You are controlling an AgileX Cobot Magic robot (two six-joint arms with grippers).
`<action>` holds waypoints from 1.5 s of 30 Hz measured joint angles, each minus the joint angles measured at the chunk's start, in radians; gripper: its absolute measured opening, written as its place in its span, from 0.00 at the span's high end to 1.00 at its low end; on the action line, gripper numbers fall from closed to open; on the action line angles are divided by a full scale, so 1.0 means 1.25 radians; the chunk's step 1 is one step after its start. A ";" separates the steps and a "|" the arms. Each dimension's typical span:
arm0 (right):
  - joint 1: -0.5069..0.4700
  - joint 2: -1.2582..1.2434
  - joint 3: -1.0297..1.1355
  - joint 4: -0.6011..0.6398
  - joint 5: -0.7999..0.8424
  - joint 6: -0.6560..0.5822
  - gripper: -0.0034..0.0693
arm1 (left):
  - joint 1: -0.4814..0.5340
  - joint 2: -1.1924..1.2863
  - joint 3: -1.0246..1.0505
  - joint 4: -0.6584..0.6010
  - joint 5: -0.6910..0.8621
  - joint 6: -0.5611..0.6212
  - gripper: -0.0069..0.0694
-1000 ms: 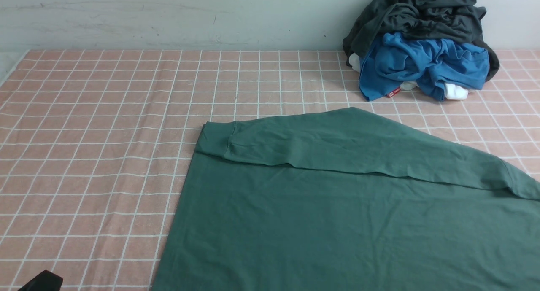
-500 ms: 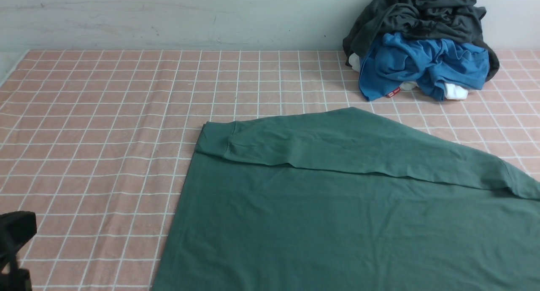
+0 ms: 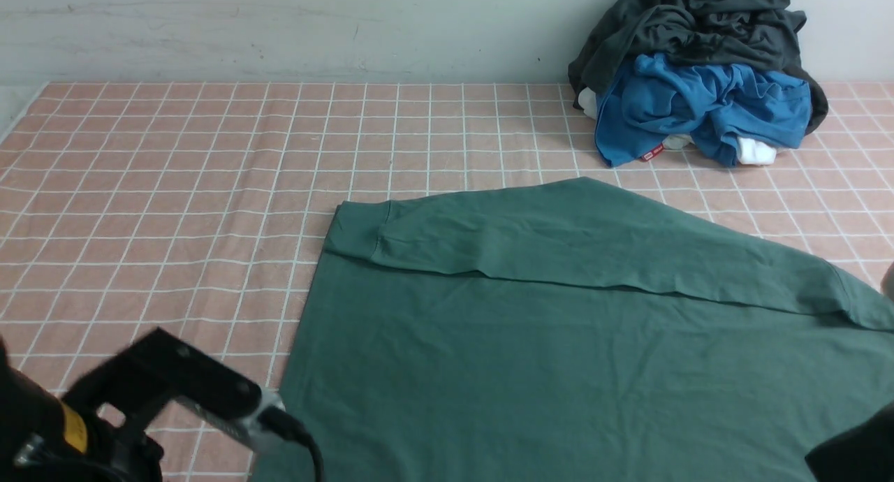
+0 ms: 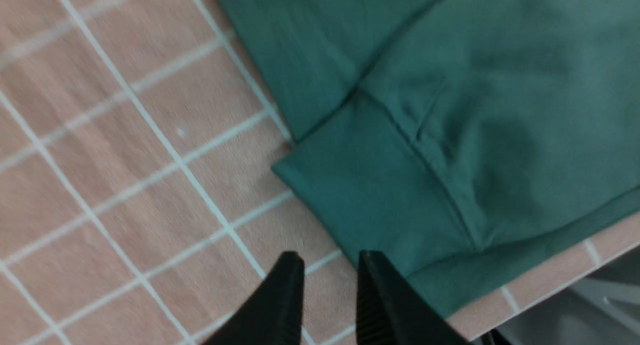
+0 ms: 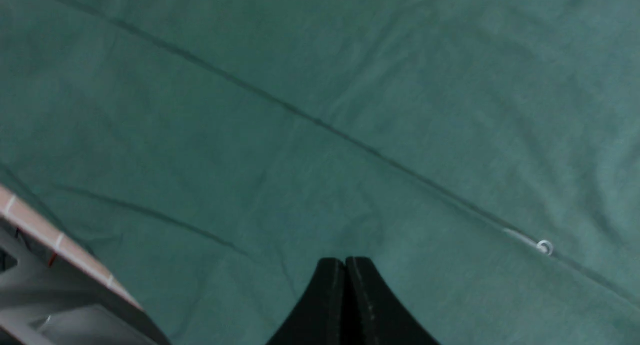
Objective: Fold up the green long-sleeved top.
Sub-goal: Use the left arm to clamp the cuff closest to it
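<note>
- Pink cloth with a white grid (image 3: 174,188) covers the table, and a pale wall (image 3: 279,28) rises behind it.
- Dark green cotton, the shirt (image 3: 524,370), lies across the near middle and right of the table, a long strip folded over along its far side.
- Beyond the shirt, toward the right, sits a heap: a dark grey-black garment (image 3: 698,28) over a bright blue garment (image 3: 712,105), with bits of white cloth (image 3: 756,151) poking out below.
- The left wrist view shows the left gripper (image 4: 330,280) with its fingers apart, near a corner of the shirt; the front view does not show those fingertips.
- The right wrist view shows the right gripper (image 5: 345,265) closed, its tips together over the green cloth; whether they touch it, I cannot tell.
</note>
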 joint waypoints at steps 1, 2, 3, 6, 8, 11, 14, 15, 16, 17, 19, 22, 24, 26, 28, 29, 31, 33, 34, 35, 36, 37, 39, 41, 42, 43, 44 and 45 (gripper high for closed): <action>0.019 0.000 0.010 0.000 0.010 -0.003 0.97 | -0.008 0.038 0.042 0.008 -0.032 -0.022 0.59; 0.023 0.000 0.014 0.000 0.013 -0.005 0.97 | -0.010 0.053 0.058 0.010 -0.050 -0.027 0.56; 0.023 0.000 0.015 0.000 0.013 -0.005 0.97 | -0.010 0.060 0.065 0.011 -0.058 -0.030 0.55; 0.024 0.000 0.026 -0.005 0.009 -0.006 0.97 | -0.011 0.101 0.092 0.007 -0.122 -0.039 0.38; 0.024 0.000 0.027 -0.006 -0.006 -0.007 0.97 | -0.011 0.109 0.093 0.000 -0.149 -0.041 0.33; 0.024 0.000 0.030 -0.006 -0.033 -0.008 0.97 | -0.011 0.114 0.093 -0.016 -0.197 -0.041 0.29; 0.024 0.000 0.030 -0.006 -0.048 -0.008 0.97 | -0.011 0.119 0.093 -0.033 -0.225 -0.039 0.28; 0.024 0.000 0.030 -0.006 -0.054 -0.008 0.97 | -0.011 0.127 0.093 -0.049 -0.237 -0.033 0.28; 0.024 0.000 0.030 -0.006 -0.056 -0.008 0.97 | -0.011 0.133 0.093 -0.057 -0.240 -0.032 0.28; 0.024 0.000 0.030 -0.006 -0.056 -0.009 0.97 | -0.011 0.141 0.093 -0.066 -0.240 -0.029 0.28; 0.024 0.000 0.030 -0.006 -0.057 -0.010 0.97 | -0.011 0.159 0.093 -0.079 -0.242 -0.027 0.28; 0.024 0.000 0.030 -0.006 -0.060 -0.011 0.97 | -0.011 0.197 0.093 -0.085 -0.245 -0.027 0.30; 0.024 0.000 0.030 -0.006 -0.060 -0.011 0.97 | -0.011 0.217 0.093 -0.085 -0.248 -0.027 0.33; 0.024 0.000 0.030 -0.006 -0.060 -0.012 0.97 | -0.011 0.226 0.093 -0.085 -0.251 -0.027 0.38; 0.024 0.000 0.030 -0.006 -0.060 -0.012 0.97 | -0.011 0.226 0.093 -0.085 -0.252 -0.027 0.41; 0.024 0.000 0.030 -0.006 -0.058 -0.012 0.97 | -0.011 0.220 0.093 -0.085 -0.253 -0.027 0.46; 0.024 0.000 0.030 -0.006 -0.056 -0.012 0.97 | -0.011 0.210 0.091 -0.085 -0.253 -0.027 0.52; 0.024 0.000 0.030 -0.006 -0.054 -0.012 0.97 | -0.012 0.195 0.088 -0.085 -0.253 -0.024 0.61; 0.024 0.000 0.030 -0.006 -0.054 -0.012 0.97 | -0.012 0.187 0.088 -0.085 -0.253 -0.020 0.65; 0.024 0.000 0.030 -0.006 -0.054 -0.012 0.97 | -0.012 0.182 0.088 -0.085 -0.253 -0.017 0.69; 0.024 0.000 0.030 -0.006 -0.054 -0.012 0.97 | -0.012 0.179 0.088 -0.085 -0.252 -0.013 0.72; 0.024 0.000 0.030 -0.006 -0.054 -0.012 0.97 | -0.012 0.178 0.088 -0.085 -0.250 -0.007 0.75; 0.024 0.000 0.030 -0.006 -0.054 -0.012 0.97 | -0.012 0.178 0.088 -0.084 -0.243 0.005 0.80; 0.024 0.000 0.030 -0.006 -0.054 -0.012 0.97 | -0.012 0.178 0.088 -0.081 -0.238 0.006 0.83; 0.024 0.000 0.030 -0.006 -0.056 -0.012 0.97 | -0.012 0.178 0.088 -0.073 -0.237 0.006 0.85; 0.024 0.000 0.031 -0.006 -0.056 -0.012 0.97 | -0.012 0.178 0.088 -0.065 -0.237 0.001 0.86; 0.024 0.000 0.031 -0.006 -0.057 -0.012 0.97 | -0.012 0.178 0.088 -0.052 -0.237 -0.009 0.86; 0.024 0.000 0.031 -0.006 -0.057 -0.012 0.97 | -0.012 0.178 0.088 -0.036 -0.237 -0.025 0.86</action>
